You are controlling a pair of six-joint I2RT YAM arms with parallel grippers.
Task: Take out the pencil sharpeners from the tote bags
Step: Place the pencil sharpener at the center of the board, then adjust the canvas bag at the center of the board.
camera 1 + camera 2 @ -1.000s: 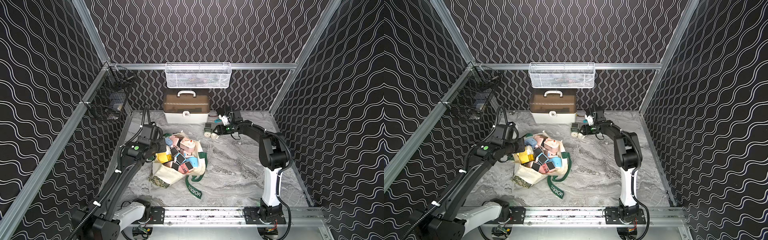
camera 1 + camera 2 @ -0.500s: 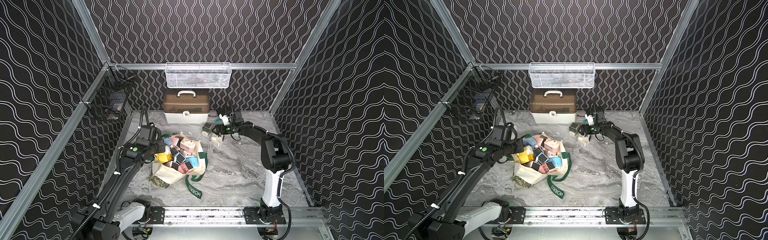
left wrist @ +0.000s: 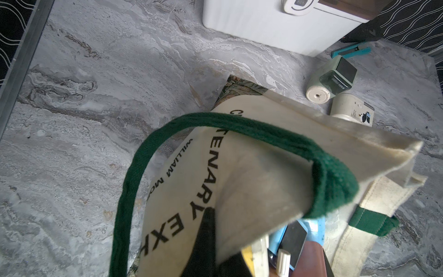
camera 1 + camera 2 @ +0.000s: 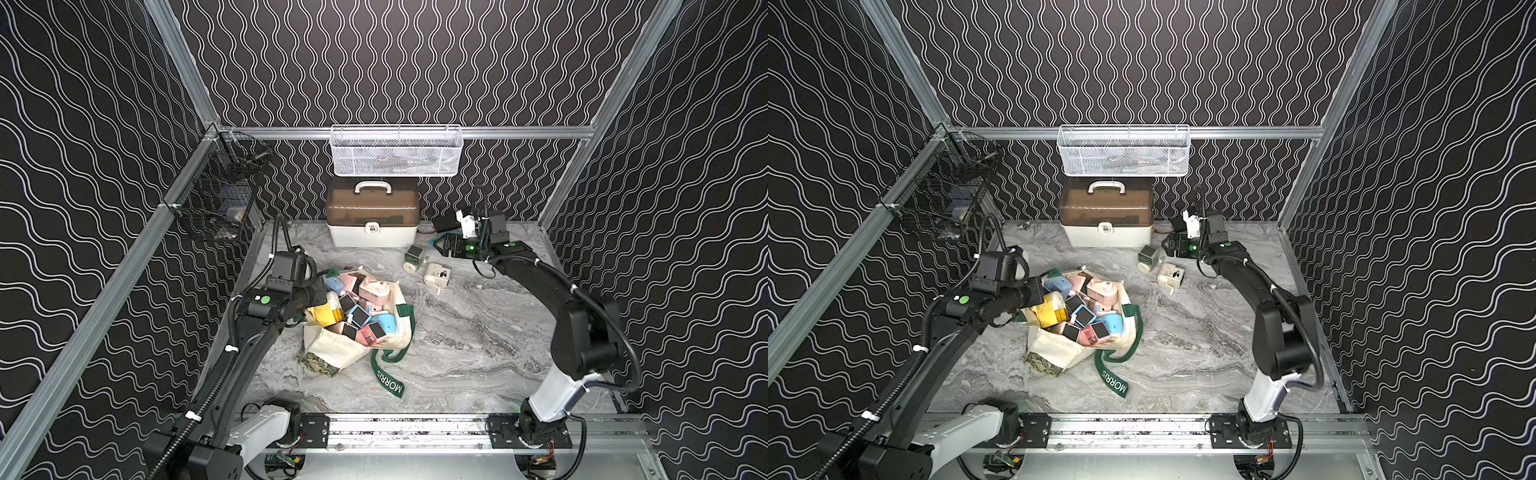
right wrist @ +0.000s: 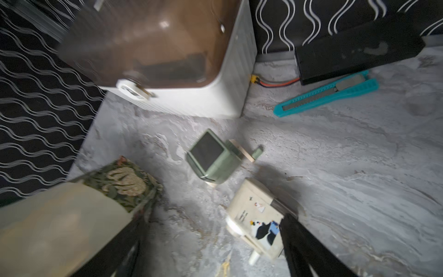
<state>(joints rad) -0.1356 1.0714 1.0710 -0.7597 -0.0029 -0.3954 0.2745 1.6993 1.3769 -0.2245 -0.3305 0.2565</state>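
Pinching rim of tote bag (image 4: 340, 353) with left end effector (image 4: 320, 293), right beside heaped pencil sharpeners (image 4: 361, 316). Holding right end effector (image 4: 445, 246) spread, just beside cream sharpener (image 4: 436, 275), near green sharpener (image 4: 414, 258) on tabletop (image 4: 478, 332).

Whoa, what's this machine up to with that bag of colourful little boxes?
It is emptying pencil sharpeners out of a tote bag. The left fingers are shut on the bag's edge. The right fingers are open and empty near a green sharpener and a cream sharpener lying on the table. Most are in the bag.
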